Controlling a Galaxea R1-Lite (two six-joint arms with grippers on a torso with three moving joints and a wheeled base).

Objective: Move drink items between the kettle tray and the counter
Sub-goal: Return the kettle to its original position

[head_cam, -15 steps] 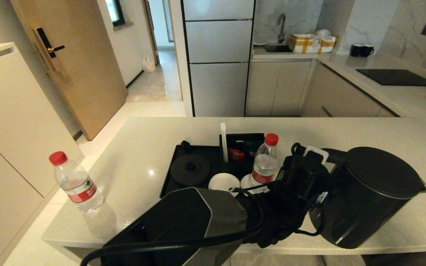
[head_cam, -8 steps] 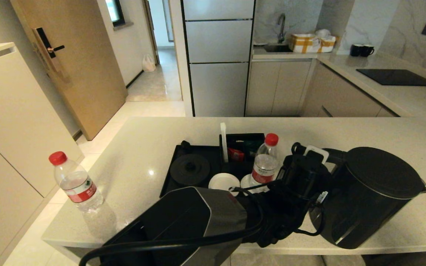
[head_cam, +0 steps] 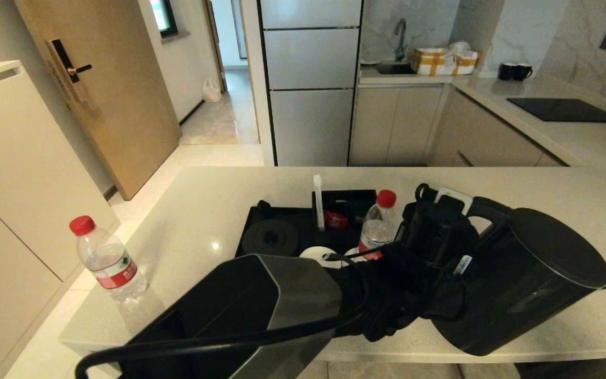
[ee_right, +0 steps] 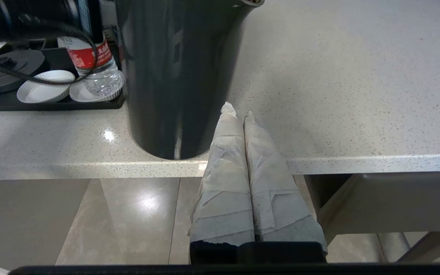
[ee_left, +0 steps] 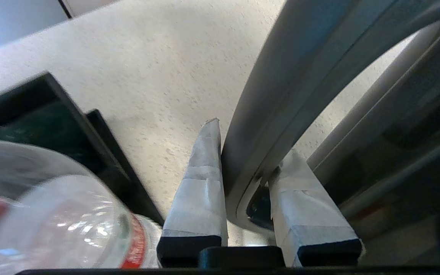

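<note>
1. Two water bottles in sight: one bottle (head_cam: 107, 260) upright on the counter (head_cam: 492, 184) at about 9 o'clock from the kettle tray (head_cam: 253, 216), well apart from it; second bottle (head_cam: 378, 225) upright on a white coaster (ee_right: 94, 91) at the tray's near right corner.
2. Left gripper (ee_left: 243, 152) clamped on the loop handle (ee_left: 300, 76) of the kettle (head_cam: 524, 279), one taped finger (ee_left: 201, 191) on each side of the handle bar.
3. Kettle tilted, lid leaning toward 3 o'clock, just beside the tray at its 3 o'clock side, near the front edge of the counter; cannot tell whether the base touches the stone.
4. Right gripper (ee_right: 239, 110) high above the counter top, out past its front edge, at roughly 6 o'clock from the kettle, taped fingers pressed together with nothing between them, tips near the kettle's wall.
5. On the tray: round black kettle base (head_cam: 270, 238) toward 9 o'clock, second white coaster (ee_right: 44, 91) empty beside the occupied one, sachet box (head_cam: 345, 208) at 12 o'clock.
6. Far behind, at about 1 o'clock: black cooktop (head_cam: 563, 109) and two black mugs (head_cam: 514, 71) on the back worktop.
</note>
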